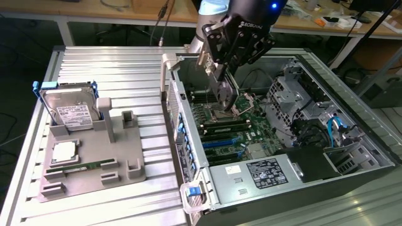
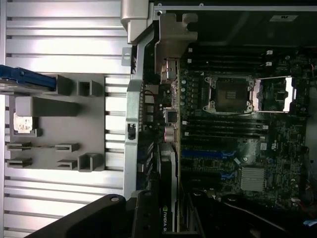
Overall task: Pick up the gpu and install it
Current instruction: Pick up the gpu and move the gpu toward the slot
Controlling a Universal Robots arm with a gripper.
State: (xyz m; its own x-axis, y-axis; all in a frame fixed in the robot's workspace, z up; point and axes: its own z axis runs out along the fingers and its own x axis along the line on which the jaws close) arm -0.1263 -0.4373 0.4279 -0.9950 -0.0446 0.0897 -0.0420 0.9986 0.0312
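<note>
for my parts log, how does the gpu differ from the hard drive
The gpu hangs in the pincer inside the open case; the hard drive stands in the grey holder. The gpu is a thin dark card; the hard drive a thicker silver box, white-labelled. Both are rectangular.

The black robot gripper [image 1: 220,70] hangs from the pale blue arm [image 1: 212,6], pointing down, a bit tilted. Its fingers [image 2: 143,218] pinch the thin dark gpu [image 2: 167,218].
</note>
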